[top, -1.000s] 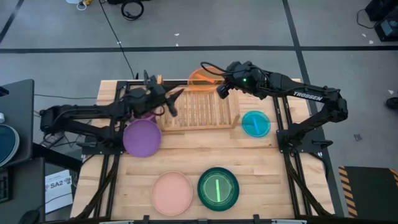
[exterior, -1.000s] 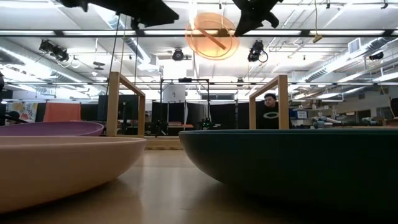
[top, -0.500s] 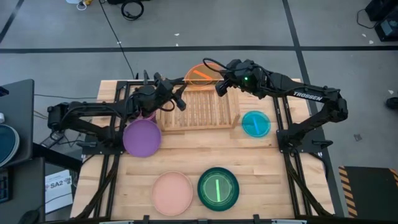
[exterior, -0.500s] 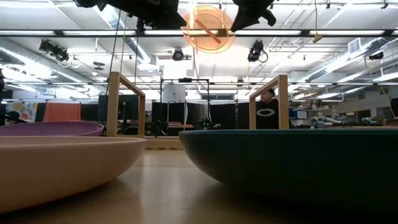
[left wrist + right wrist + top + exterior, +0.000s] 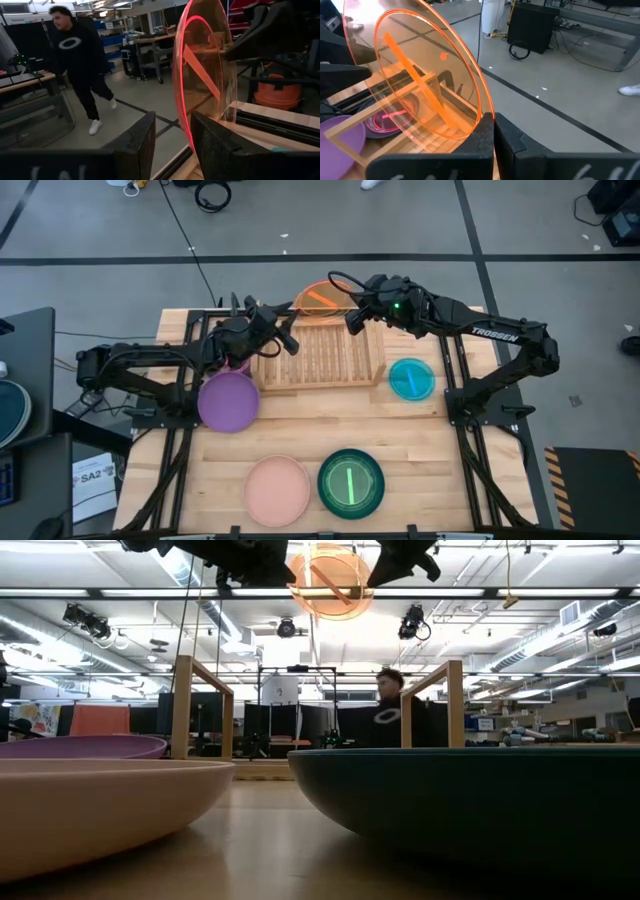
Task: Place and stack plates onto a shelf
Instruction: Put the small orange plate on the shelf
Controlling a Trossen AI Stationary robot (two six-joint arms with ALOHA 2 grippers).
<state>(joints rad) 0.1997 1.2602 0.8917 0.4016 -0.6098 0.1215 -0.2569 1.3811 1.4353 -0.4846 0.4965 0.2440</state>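
The right gripper pinches the upright orange plate above the shelf; the left gripper, jaws parted, flanks it.

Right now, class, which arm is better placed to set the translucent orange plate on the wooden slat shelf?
Right. Its end effector is shut on the translucent orange plate, above the shelf; the left end effector is open beside it.

Even, bright light comes from ceiling strip lights, which glare white in the low view. Near that camera, the pink plate and green plate blur. The orange plate glows at its rim.
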